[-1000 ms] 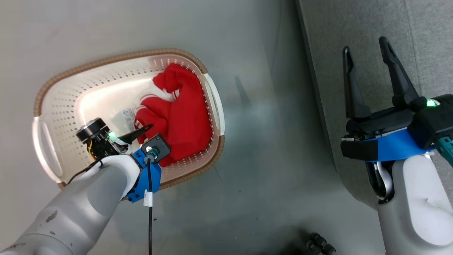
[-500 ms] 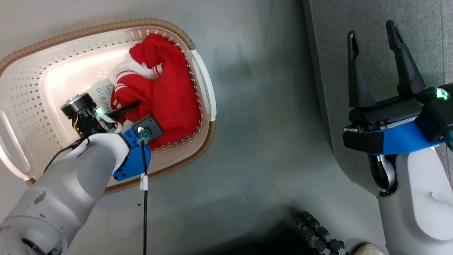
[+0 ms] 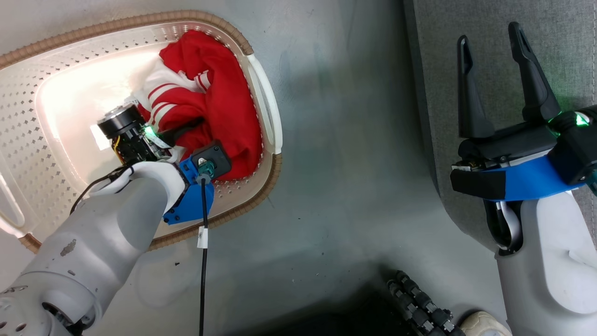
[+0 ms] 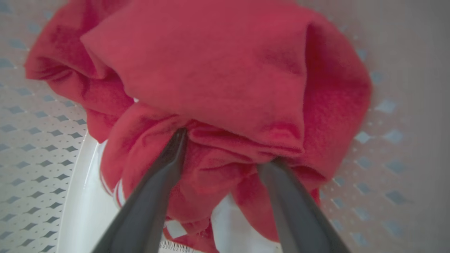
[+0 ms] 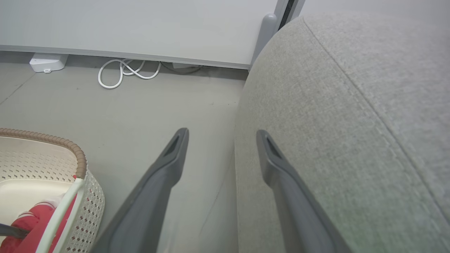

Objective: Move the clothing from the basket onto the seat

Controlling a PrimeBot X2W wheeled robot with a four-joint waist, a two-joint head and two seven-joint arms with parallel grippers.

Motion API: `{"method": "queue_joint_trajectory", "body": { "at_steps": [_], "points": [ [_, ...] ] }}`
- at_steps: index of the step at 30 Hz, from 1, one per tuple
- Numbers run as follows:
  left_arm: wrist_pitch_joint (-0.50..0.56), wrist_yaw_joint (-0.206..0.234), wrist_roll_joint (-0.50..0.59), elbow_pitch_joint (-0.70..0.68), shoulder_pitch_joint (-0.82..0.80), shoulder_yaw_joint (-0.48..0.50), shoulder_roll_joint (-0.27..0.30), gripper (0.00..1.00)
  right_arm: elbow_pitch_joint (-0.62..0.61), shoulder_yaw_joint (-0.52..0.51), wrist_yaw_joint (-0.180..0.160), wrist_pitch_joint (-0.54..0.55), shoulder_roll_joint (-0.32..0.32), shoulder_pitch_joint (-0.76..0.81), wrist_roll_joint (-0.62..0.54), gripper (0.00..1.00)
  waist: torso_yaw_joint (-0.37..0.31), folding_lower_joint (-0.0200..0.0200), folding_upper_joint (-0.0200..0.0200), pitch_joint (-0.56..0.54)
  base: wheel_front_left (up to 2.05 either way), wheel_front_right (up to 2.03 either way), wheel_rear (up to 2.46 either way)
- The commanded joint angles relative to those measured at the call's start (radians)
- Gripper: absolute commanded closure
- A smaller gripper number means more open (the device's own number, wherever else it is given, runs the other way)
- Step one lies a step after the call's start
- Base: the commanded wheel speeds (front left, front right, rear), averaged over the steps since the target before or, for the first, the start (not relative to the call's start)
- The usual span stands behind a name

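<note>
The grey seat (image 3: 433, 70) is on my right. My right gripper (image 3: 489, 35) hangs over its edge, wide open and empty. The basket (image 3: 140, 19) sits on the floor (image 3: 350, 186) to the left, with the red clothing (image 3: 233, 107) bunched at its seat-side end. My left gripper (image 4: 225, 147) is spread, tips pressed into the fabric with a fold between them. The barcode label (image 4: 175, 246) beneath is too blurred to read.

The left forearm (image 3: 107, 228) stretches forward, and the left gripper (image 3: 193, 126) is pointed toward the right, its fingers (image 4: 154, 182) parted. The right gripper (image 3: 489, 33) (a green light (image 3: 580, 120) glows on its wrist) points straight ahead, fingers spread wide.
</note>
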Motion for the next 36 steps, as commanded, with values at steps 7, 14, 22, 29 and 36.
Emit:
{"method": "queue_joint_trajectory", "body": {
  "at_steps": [7, 14, 22, 29, 36],
  "points": [
    [-0.021, 0.0, 0.009, -0.005, -0.008, -0.003, -0.015, 1.0, 0.006, -0.002, 0.0, -0.001, 0.004, -0.014, 0.0, 0.0, 0.007, -0.0001, 0.0, -0.003, 0.0, 0.0, 0.0],
    [-0.026, 0.0, -0.007, -0.019, -0.006, -0.003, -0.037, 1.0, 0.013, -0.009, 0.0, -0.001, 0.003, -0.019, -0.007, 0.0, 0.025, -0.0001, 0.0, -0.02, 0.0, 0.0, 0.0],
    [-0.03, 0.0, -0.069, -0.091, 0.001, -0.003, -0.061, 1.0, 0.017, -0.027, 0.0, -0.001, -0.021, -0.007, -0.015, 0.0, 0.076, -0.0001, 0.0, -0.073, 0.0, 0.0, 0.0],
    [-0.029, 0.0, -0.142, -0.196, 0.019, 0.001, -0.063, 1.0, 0.026, -0.034, 0.0, -0.001, -0.048, 0.011, -0.021, 0.0, 0.139, -0.0001, 0.0, -0.15, 0.0, 0.0, 0.0],
    [-0.03, 0.0, -0.167, -0.313, 0.075, 0.063, -0.071, 1.0, 0.044, -0.041, 0.0, -0.001, -0.077, 0.044, -0.025, 0.0, 0.205, -0.0001, 0.0, -0.251, 0.0, 0.0, 0.0]
  ]
}}
